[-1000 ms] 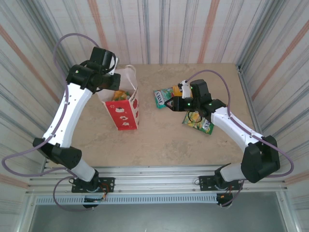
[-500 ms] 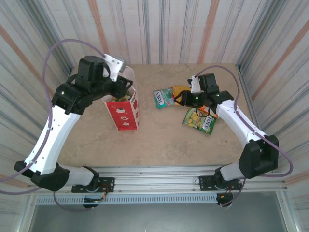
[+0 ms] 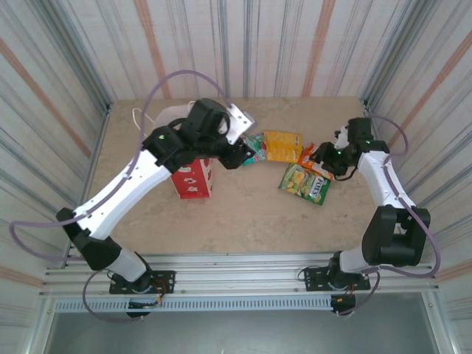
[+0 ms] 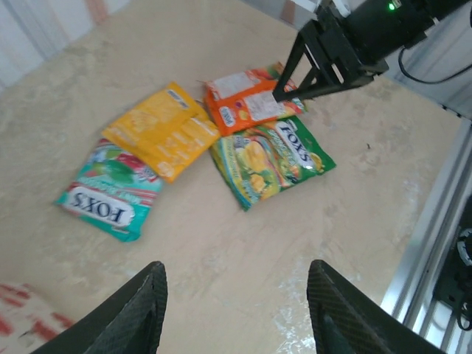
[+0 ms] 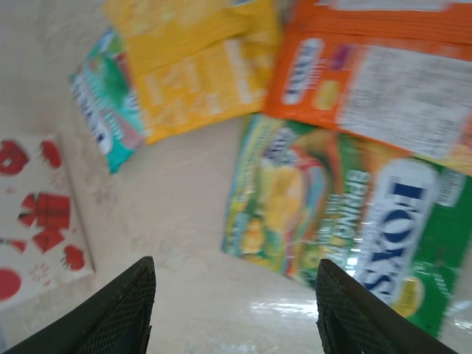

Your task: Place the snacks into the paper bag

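Four snacks lie on the table right of the paper bag (image 3: 193,179): a teal FOX'S packet (image 4: 110,195), a yellow packet (image 4: 162,133), an orange packet (image 4: 247,103) and a green FOX'S packet (image 4: 273,158). My left gripper (image 3: 242,156) hangs open just left of the teal packet (image 3: 255,147), nothing between its fingers (image 4: 144,302). My right gripper (image 3: 320,158) is open above the orange packet (image 3: 316,156) and the green FOX'S packet (image 5: 346,221). The left arm hides the bag's top. The bag's apple-printed side (image 5: 37,214) shows in the right wrist view.
Striped walls enclose the table on three sides. A metal rail (image 3: 236,265) runs along the near edge. Bare tabletop (image 3: 251,221) stretches in front of the packets and the bag. The right gripper (image 4: 291,88) hangs over the orange packet in the left wrist view.
My left arm has swung from the bag's mouth rightward and down toward the packets. My right gripper has drawn back to the right, from the teal and yellow packets to the orange one.
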{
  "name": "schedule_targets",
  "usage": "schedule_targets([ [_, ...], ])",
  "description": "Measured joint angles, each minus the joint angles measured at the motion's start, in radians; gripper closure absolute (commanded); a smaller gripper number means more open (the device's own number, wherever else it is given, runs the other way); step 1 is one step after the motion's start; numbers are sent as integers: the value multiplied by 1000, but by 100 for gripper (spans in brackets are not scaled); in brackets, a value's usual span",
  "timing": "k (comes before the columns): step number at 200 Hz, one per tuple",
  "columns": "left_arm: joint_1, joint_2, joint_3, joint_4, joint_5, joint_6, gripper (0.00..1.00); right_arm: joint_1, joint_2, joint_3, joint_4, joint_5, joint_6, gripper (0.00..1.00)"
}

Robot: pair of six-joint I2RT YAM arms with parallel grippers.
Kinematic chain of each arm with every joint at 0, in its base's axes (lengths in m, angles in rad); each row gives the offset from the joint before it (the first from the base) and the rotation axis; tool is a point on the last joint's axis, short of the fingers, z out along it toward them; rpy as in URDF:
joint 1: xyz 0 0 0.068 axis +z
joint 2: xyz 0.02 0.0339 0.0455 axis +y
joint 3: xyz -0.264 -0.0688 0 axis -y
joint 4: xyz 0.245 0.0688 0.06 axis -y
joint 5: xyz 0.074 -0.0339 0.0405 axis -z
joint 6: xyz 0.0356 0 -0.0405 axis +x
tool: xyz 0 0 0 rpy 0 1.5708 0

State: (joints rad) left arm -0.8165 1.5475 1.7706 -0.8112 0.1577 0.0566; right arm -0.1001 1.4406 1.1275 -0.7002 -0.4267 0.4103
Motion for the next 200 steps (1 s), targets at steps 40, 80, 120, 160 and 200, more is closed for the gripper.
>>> schedule_targets([
  [40, -49, 139, 1, 62, 7, 0, 44, -166, 21, -132, 142, -23, 74, 40],
  [80, -56, 301, 31, 80, 6, 0, 44, -243, 95, -188, 291, -23, 141, 40],
  [120, -56, 424, 113, 79, 8, 3, 44, -273, 195, -187, 395, -23, 175, 40],
  [160, -56, 482, 207, 79, 17, 10, 44, -295, 313, -183, 460, -55, 187, 41],
  [200, -56, 541, 279, 73, 36, 11, 43, -305, 382, -148, 549, -145, 191, 45],
])
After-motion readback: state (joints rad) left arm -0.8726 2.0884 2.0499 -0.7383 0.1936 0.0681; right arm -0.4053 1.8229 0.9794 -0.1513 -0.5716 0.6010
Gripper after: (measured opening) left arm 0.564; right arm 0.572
